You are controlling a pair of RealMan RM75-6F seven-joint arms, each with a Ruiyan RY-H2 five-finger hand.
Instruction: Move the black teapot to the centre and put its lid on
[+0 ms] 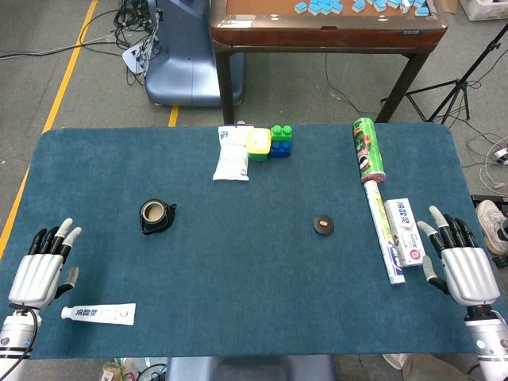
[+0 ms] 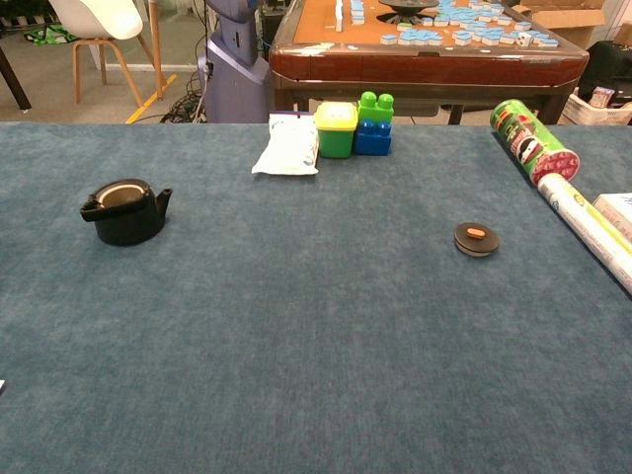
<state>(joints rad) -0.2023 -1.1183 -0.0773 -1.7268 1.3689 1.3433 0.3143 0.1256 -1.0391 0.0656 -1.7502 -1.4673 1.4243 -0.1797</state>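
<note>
A small, round black teapot (image 1: pixel 157 217) is seen upright on the left half of a dark blue, felt-like surface (image 1: pixel 238 270), its top open and its spout pointing right. Its lid (image 1: pixel 324 225), a flat black disc with an orange knob, is laid well apart to the right, near the middle. Along the far edge are found a white soft pouch (image 1: pixel 232 155), a yellow-lidded green tub (image 1: pixel 259 144) and stacked green and blue plastic blocks (image 1: pixel 280 140). To the right, a green cylindrical can (image 1: pixel 367 148) is laid end to end with a long white roll (image 1: pixel 383 229), a toothpaste box (image 1: pixel 405 230) just beside it. A white tube (image 1: pixel 98 313) is laid at the near left. The left hand (image 1: pixel 44 268) and right hand (image 1: pixel 456 263), silver with dark fingers, are held above the surface near the edges, fingers apart, nothing held.
</note>
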